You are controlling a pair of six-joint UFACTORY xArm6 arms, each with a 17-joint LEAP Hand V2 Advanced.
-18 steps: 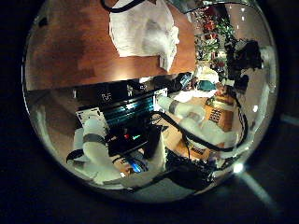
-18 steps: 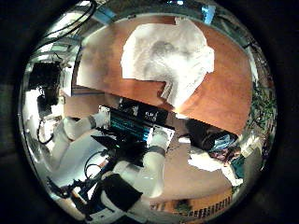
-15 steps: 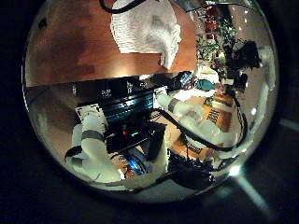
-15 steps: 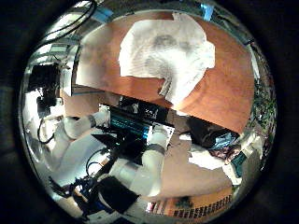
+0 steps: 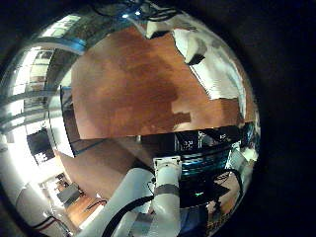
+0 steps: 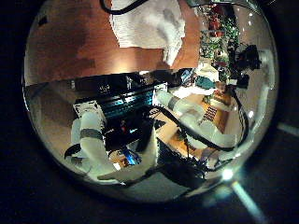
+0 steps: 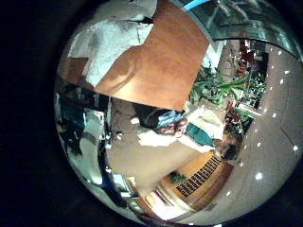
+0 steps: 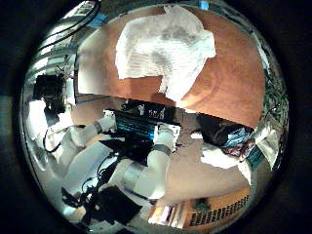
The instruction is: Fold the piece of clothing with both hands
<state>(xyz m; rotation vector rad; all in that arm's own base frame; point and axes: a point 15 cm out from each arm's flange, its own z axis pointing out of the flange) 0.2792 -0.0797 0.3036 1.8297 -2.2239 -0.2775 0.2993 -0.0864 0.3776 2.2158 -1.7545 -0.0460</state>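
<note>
White garment (image 8: 164, 49) lies rumpled on the wooden table (image 8: 234, 83); both hands' finger state cannot be told; recommend gripping opposite garment edges before folding.

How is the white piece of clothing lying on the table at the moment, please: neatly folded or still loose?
Loose, not neatly folded. The white piece of clothing lies rumpled on the wooden table, with uneven edges and wrinkles; neither hand is seen touching it.

White garment (image 8: 163, 49) crumpled on wooden table (image 8: 229, 83)
</note>
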